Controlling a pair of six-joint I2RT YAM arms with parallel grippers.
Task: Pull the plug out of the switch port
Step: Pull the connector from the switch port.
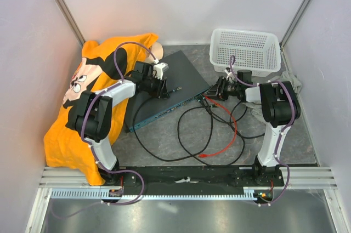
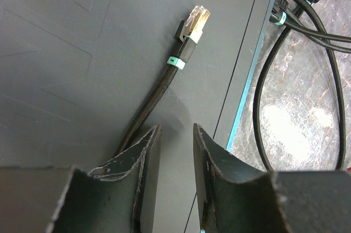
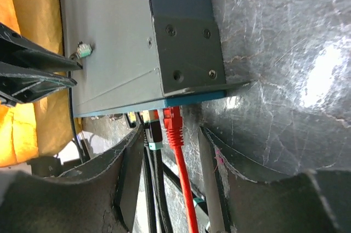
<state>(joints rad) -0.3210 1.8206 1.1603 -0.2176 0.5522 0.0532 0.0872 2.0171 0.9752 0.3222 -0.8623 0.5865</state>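
Grey tabletop [image 1: 159, 140] — switch [image 1: 184, 77] diagonal, near-left to far-right, teal front [image 1: 164, 112] near-right; plug [image 2: 193, 22] loose atop; jaws apart.

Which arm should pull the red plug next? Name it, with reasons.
Right. The right gripper straddles the red plug seated in the switch front; the left gripper is over the switch top, by a black plug already out.

Loose plug [image 2: 193, 22] lies on the switch [image 1: 184, 75]; basket [image 1: 245, 51] behind it to the right, cables [image 3: 180, 156] in front
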